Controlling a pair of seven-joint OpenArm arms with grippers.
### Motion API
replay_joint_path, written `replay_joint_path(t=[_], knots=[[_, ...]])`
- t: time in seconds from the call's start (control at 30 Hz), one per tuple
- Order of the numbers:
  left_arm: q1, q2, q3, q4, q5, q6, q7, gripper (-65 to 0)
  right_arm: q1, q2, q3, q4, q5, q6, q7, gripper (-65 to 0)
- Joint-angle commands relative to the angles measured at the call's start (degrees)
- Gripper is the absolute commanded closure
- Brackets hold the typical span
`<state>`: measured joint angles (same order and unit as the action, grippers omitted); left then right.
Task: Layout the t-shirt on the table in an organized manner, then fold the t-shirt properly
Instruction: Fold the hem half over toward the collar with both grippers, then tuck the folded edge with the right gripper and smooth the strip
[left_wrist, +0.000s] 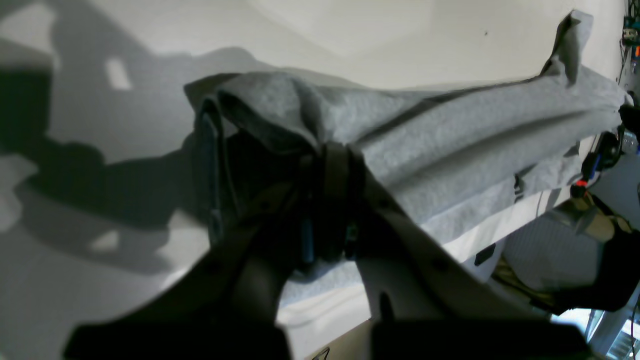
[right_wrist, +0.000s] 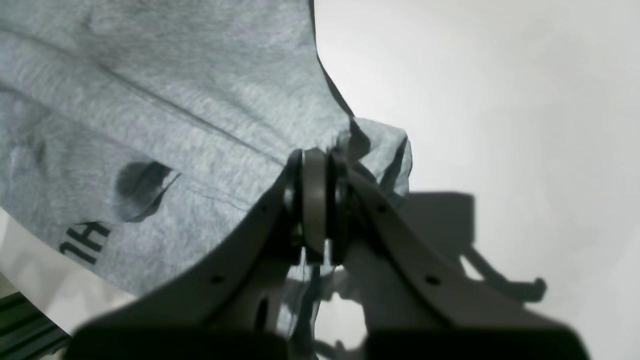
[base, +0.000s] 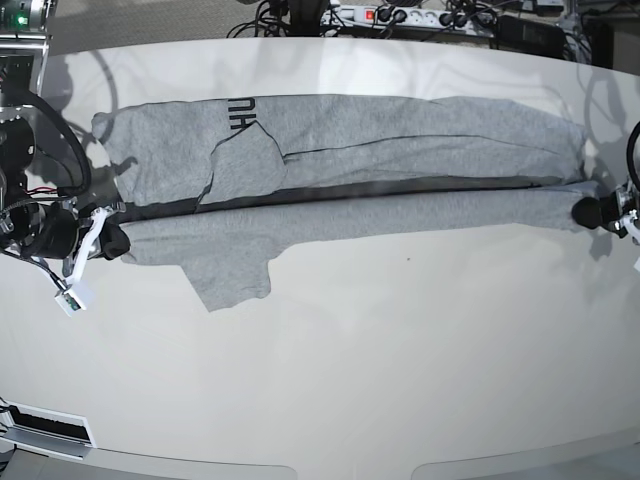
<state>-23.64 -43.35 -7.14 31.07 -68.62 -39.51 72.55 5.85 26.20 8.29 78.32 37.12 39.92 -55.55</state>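
The shirt (base: 340, 170) lies stretched wide across the far half of the bench (base: 400, 350), doubled along a long crease, black lettering showing at about eleven o'clock and one sleeve hanging toward seven. The right claw (right_wrist: 316, 165), out at nine o'clock in the base view, is clenched on a bunched corner of the cloth. The left claw (left_wrist: 332, 150), at three o'clock, is clamped on the opposite end, the fabric pulled taut between them.
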Motion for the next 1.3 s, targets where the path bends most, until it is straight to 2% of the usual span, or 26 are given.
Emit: replay_joint_path(t=[0.0, 0.13, 0.17, 0.2, 0.27, 0.3, 0.33, 0.43, 0.53, 0.63, 0.73, 0.87, 1.03, 1.13, 1.27], knots=[[-1.1, -1.8, -0.3, 0.7, -1.9, -0.5, 0.6, 0.0, 1.3, 1.6, 0.3, 1.0, 0.4, 0.1, 0.8, 0.0], [-1.1, -1.8, -0.3, 0.7, -2.4, -0.5, 1.2, 0.0, 1.3, 1.9, 0.3, 1.0, 0.4, 0.1, 0.8, -1.2], [-1.1, -1.7, -0.3, 0.7, -2.4, -0.5, 1.2, 0.0, 1.3, 2.1, 0.3, 1.0, 0.4, 0.1, 0.8, -8.5], [-1.1, -1.7, -0.2, 0.7, -2.4, -0.5, 1.2, -5.7, 1.3, 2.3, 0.3, 1.0, 0.4, 0.1, 0.8, -18.0], [-1.1, -1.8, 0.5, 0.7, -2.4, -0.5, 1.2, -22.3, 1.5, 2.9, 0.3, 1.0, 0.4, 0.1, 0.8, -38.2], [-1.1, -1.8, 0.9, 0.7, -2.4, -0.5, 1.1, -29.1, 1.8, 3.2, 0.3, 1.0, 0.4, 0.1, 0.8, -45.6], [-1.1, -1.8, 1.4, 0.7, -2.4, -0.5, 0.9, -33.5, 2.1, 3.6, 0.3, 1.0, 0.4, 0.1, 0.5, -50.0], [-1.1, -1.8, 2.1, 0.7, -2.4, -0.5, -0.2, -34.5, 3.2, 4.5, 0.3, 1.1, 0.9, 0.1, 0.0, -50.8], [-1.1, -1.7, 2.1, 0.7, -2.4, -0.5, -1.0, -34.5, 4.3, 4.4, 0.3, 1.1, 5.3, 0.1, 0.0, -50.8], [-1.1, -1.7, 2.1, 0.7, -2.4, -0.5, -1.0, -34.5, 5.0, 2.4, 0.3, 1.1, 7.6, -3.2, 1.1, -50.8], [-1.1, -1.7, 2.1, 0.7, -2.4, -0.5, -2.2, -34.5, 5.5, -1.9, 0.3, 1.0, 1.9, -7.4, 5.0, -50.8], [-1.1, -1.7, 2.1, 0.7, -2.4, -0.5, -2.5, -34.5, 5.4, -8.0, 0.3, -1.1, -8.2, -10.2, 10.1, -50.8], [-1.1, -1.7, 2.1, 0.7, -2.4, -0.5, -2.5, -34.5, 8.2, -12.9, 0.3, -11.7, -9.2, -11.3, 13.6, -50.8], [-1.1, -1.7, 2.1, 0.7, -2.4, -0.5, -2.4, -34.5, 11.1, -14.3, 0.3, -21.7, -9.1, -13.0, 17.6, -50.8], [-1.1, -1.7, 2.1, 0.7, -2.4, -0.5, -2.5, -34.5, 15.1, -15.0, 0.3, -32.9, -9.4, -11.9, 22.7, -50.9]])
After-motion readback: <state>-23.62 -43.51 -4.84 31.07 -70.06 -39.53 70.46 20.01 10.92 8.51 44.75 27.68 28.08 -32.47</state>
